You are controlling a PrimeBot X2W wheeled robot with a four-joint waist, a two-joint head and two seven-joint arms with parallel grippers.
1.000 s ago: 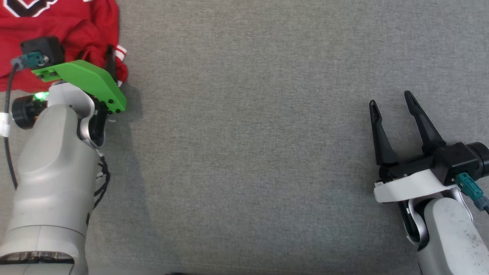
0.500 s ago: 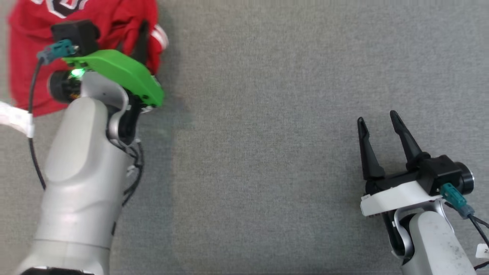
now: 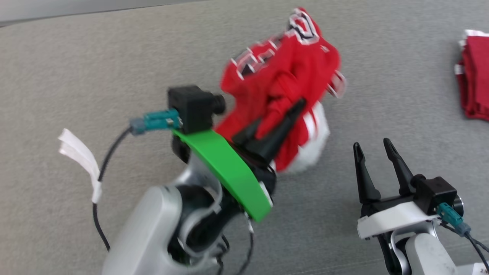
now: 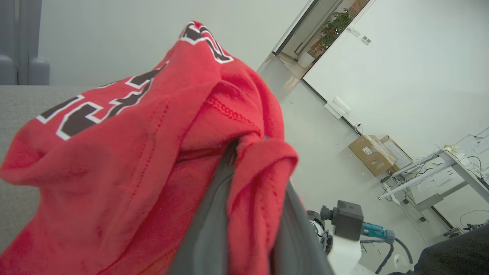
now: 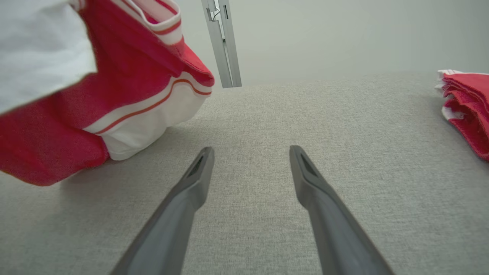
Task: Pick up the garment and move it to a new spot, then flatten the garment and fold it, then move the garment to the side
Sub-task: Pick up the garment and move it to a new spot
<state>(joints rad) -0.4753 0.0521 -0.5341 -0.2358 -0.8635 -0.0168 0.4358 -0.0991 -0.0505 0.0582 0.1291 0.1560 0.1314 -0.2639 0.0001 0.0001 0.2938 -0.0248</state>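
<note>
Head view: the red garment (image 3: 282, 72) is seen bunched near twelve o'clock over the grey surface (image 3: 95, 76), with a fold of it clamped between the fingers of the left gripper (image 3: 280, 114). The right gripper (image 3: 371, 144), at five o'clock, is held spread and empty. A folded red pile (image 3: 475, 88) is laid at two o'clock.

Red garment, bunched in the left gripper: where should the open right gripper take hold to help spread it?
Take the white, red-striped band hanging at the bundle's lower edge. It is the loose edge nearest the right gripper, clear of the left gripper pinching the red garment among its folds. Probably come in from the robot's right, low over the grey surface, jaws open.
</note>
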